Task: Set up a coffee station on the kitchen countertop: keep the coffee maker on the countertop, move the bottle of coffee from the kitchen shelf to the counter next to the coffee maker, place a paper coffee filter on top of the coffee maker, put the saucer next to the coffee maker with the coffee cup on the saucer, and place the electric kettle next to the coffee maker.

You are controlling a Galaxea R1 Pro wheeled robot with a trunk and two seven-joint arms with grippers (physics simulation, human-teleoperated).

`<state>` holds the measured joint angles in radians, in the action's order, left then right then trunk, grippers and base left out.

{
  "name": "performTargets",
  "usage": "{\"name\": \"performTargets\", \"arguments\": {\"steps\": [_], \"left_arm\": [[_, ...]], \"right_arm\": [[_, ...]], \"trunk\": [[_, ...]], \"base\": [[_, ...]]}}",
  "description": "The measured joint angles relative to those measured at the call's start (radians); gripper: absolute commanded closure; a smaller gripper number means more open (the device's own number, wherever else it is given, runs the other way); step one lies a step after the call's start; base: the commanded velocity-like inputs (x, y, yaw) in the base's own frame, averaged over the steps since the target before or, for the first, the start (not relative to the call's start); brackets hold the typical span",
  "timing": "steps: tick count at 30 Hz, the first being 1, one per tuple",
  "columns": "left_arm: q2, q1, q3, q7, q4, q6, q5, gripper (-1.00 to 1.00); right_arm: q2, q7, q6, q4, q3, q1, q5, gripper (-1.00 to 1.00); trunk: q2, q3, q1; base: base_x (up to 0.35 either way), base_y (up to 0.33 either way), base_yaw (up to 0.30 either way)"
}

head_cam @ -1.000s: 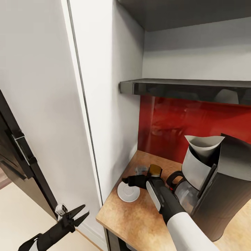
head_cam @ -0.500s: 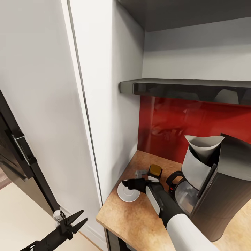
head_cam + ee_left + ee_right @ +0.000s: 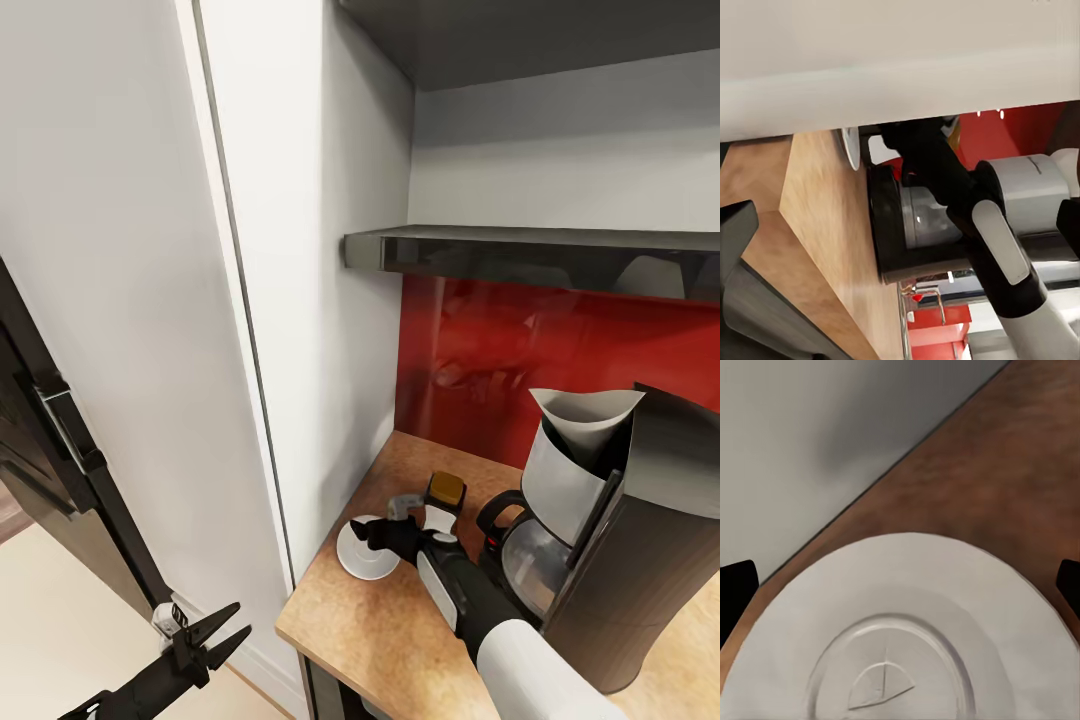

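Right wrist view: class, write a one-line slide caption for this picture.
Round white ceramic saucer lying empty on the brown wooden countertop beside a grey wall, framed by open black fingertips.

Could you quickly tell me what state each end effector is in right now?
Left end effector: open, holding nothing.
Right end effector: open over the saucer, holding nothing.

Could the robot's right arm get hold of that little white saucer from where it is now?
Probably yes: the right gripper hovers right over the saucer on the countertop, fingers spread, with nothing between them.
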<state>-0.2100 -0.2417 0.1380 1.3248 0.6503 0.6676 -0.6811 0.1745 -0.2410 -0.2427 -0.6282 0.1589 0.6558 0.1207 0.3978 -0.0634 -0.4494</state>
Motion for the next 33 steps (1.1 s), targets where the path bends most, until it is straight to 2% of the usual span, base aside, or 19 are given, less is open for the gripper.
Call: {"name": "performTargets", "arguments": {"steps": [18, 19, 20, 21, 23, 33], "left_arm": [[0.000, 0.000, -0.001, -0.001, 0.000, 0.000, 0.001, -1.00], [0.000, 0.000, -0.001, -0.001, 0.000, 0.000, 0.001, -1.00], [0.000, 0.000, -0.001, 0.000, 0.000, 0.000, 0.001, -1.00], [0.000, 0.000, -0.001, -0.001, 0.000, 0.000, 0.001, -1.00], [0.000, 0.000, -0.001, 0.000, 0.000, 0.000, 0.001, -1.00], [0.000, 0.000, -0.001, 0.000, 0.000, 0.000, 0.001, -1.00]], "right_arm": [[0.000, -0.002, 0.022, 0.020, 0.001, 0.000, 0.000, -1.00], [0.000, -0.015, 0.022, 0.036, 0.001, 0.000, -0.001, -1.00], [0.000, -0.066, 0.023, 0.054, 0.001, 0.000, 0.000, -1.00], [0.000, -0.089, 0.023, 0.058, 0.001, 0.000, -0.001, -1.00], [0.000, -0.118, 0.022, 0.063, 0.000, 0.000, -0.001, -1.00], [0.000, -0.136, 0.020, 0.065, 0.000, 0.000, -0.002, -1.00]], "trunk": [[0.000, 0.000, 0.000], [0.000, 0.000, 0.000], [0.000, 0.000, 0.000], [0.000, 0.000, 0.000], [0.000, 0.000, 0.000], [0.000, 0.000, 0.000]], "base": [[0.000, 0.000, 0.000], [0.000, 0.000, 0.000], [0.000, 0.000, 0.000], [0.000, 0.000, 0.000], [0.000, 0.000, 0.000], [0.000, 0.000, 0.000]]}}
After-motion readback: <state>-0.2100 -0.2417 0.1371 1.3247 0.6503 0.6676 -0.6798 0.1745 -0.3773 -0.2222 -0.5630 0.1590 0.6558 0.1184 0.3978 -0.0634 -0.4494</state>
